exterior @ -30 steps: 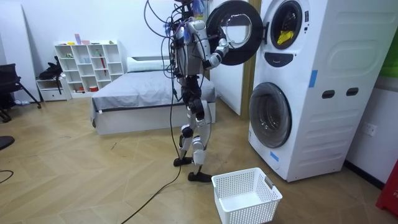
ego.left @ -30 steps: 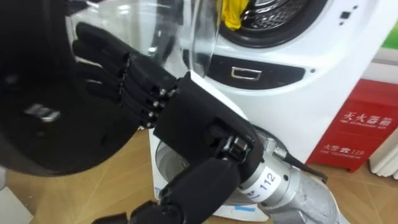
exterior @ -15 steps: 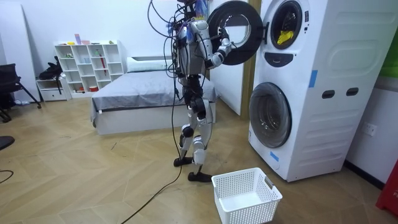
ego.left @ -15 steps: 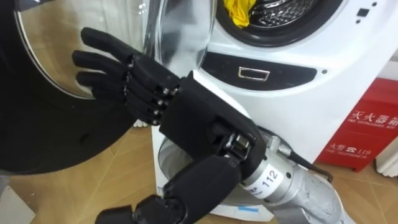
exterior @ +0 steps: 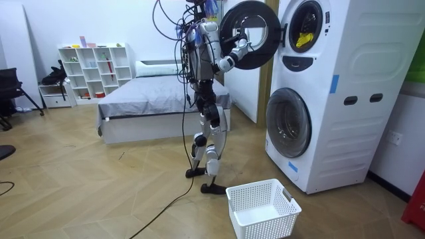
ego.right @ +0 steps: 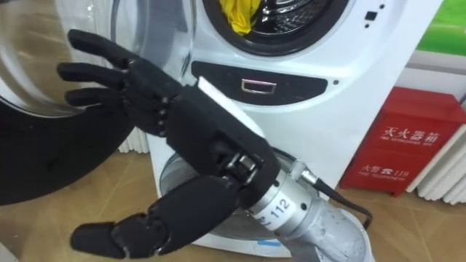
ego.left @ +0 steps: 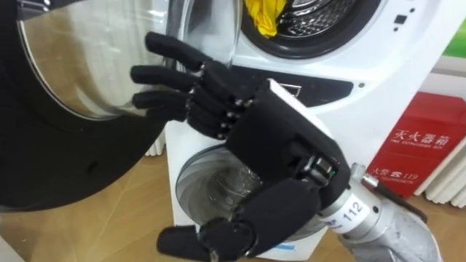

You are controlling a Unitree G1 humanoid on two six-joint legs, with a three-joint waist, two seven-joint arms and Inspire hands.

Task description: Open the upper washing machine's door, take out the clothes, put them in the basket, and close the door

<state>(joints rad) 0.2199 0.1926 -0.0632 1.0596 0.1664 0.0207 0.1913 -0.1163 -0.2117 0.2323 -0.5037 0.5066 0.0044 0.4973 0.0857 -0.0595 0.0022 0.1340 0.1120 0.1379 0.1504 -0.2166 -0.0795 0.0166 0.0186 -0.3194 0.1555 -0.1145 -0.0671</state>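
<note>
Spreading fingers (ego.left: 164, 74) straight and apart, gripping nothing, and holding the right hand (ego.left: 273, 138) up before the glass of the open door (ego.left: 65, 156), nearer its hinged edge than half a second ago. Leaving the yellow clothes (ego.left: 261, 16) inside the upper washing machine (ego.left: 408, 65) drum. Showing white writing on a red box (ego.left: 422, 149).

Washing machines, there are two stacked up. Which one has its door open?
The top washing machine: its round door is swung wide open and a yellow cloth shows in its drum. The bottom machine has its door shut.
</note>
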